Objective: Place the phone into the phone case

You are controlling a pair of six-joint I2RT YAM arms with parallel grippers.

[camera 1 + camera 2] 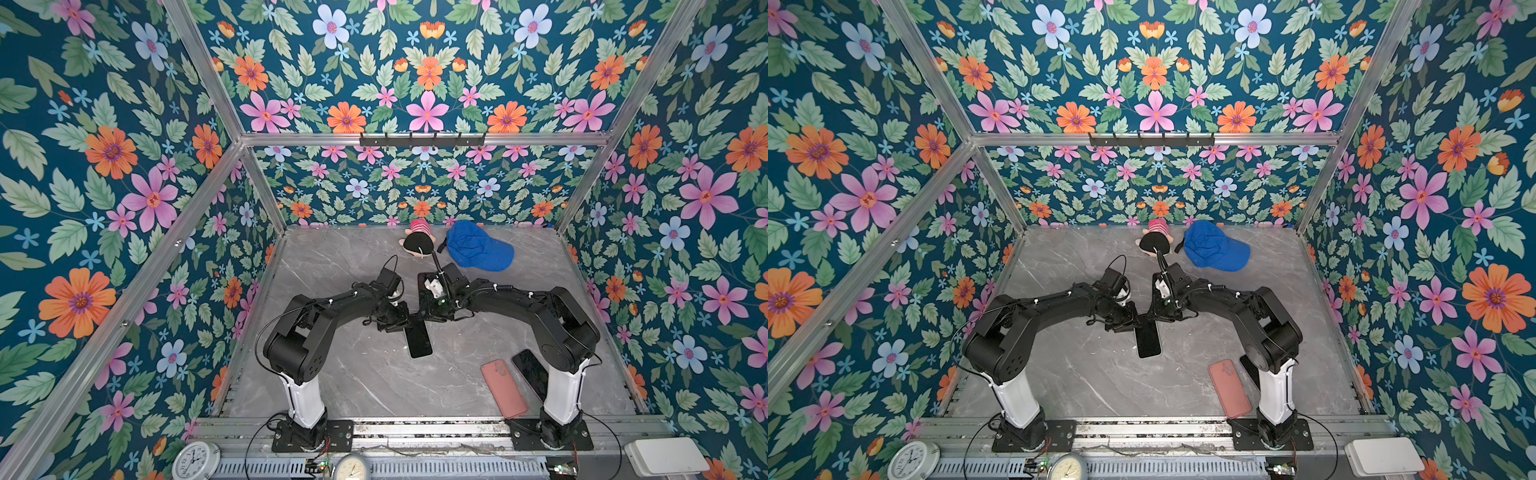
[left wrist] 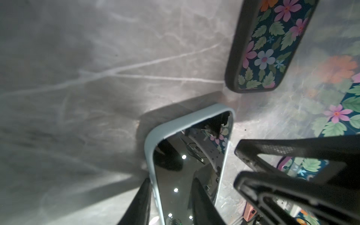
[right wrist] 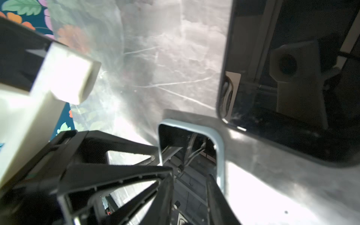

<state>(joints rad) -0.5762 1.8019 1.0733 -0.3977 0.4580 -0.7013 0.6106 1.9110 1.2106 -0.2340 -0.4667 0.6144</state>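
Grey marble counter (image 1: 353, 374): in both top views the phone (image 1: 419, 340) lies at its middle.

Left wrist: the left claw (image 2: 171, 179), jaws apart, straddles the rim of the pale-blue phone case (image 2: 187, 116) already around the phone.

Right wrist: the right claw (image 3: 190, 175) does likewise, jaws apart.

A finger snagging the rim on lifting could pop a corner loose.

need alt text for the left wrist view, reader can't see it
A phone in a pale blue case lies screen up on the grey marble table, with the left gripper open astride its long edge. Beyond it, a second dark phone shows a floral reflection.
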